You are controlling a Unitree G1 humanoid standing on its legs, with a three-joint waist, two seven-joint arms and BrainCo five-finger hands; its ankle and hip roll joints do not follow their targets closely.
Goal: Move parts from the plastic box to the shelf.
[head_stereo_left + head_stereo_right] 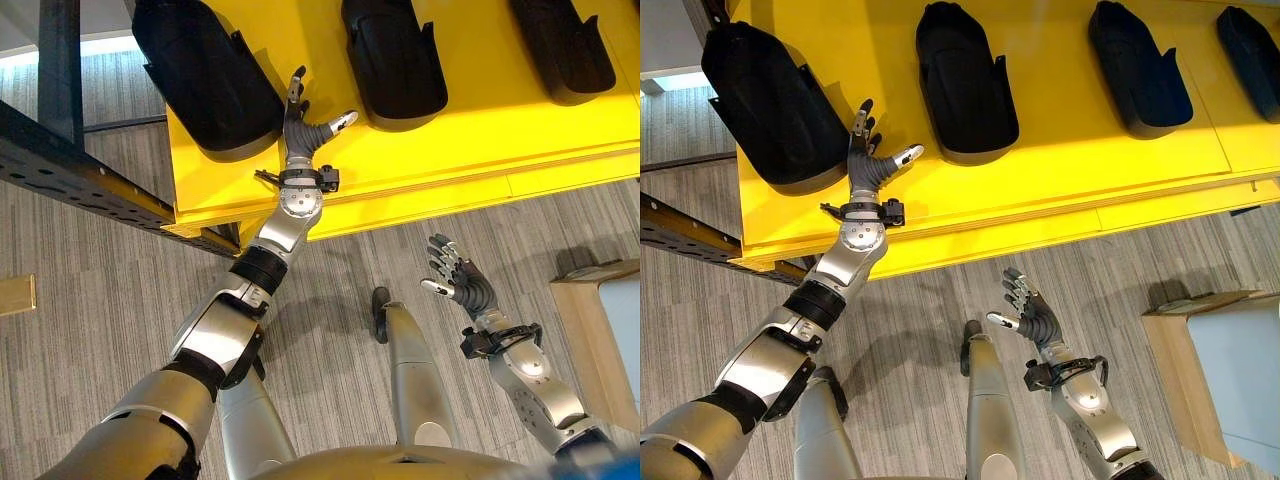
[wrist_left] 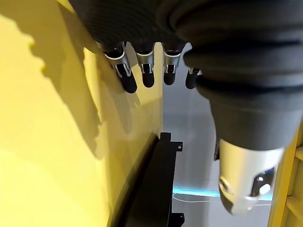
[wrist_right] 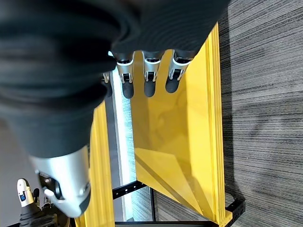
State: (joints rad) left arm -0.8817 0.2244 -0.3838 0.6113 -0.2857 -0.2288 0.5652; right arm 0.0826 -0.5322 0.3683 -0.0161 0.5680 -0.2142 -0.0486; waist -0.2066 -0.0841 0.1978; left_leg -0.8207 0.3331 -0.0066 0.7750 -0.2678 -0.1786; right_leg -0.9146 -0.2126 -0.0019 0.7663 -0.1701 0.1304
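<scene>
Yellow shelf (image 1: pixel 1060 190) bearing black parts, both hands empty.
Left hand (image 1: pixel 866 160): fingers spread and released over the shelf, tips just beside the leftmost part (image 1: pixel 765 100); further parts (image 1: pixel 965 85) lie beyond the thumb. Right hand (image 1: pixel 1032 312): fingers relaxed, holding nothing, above grey floor (image 1: pixel 920 320), well short of the shelf.

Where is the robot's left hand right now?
The left hand is open above the yellow shelf, beside the leftmost black part, holding nothing.
</scene>
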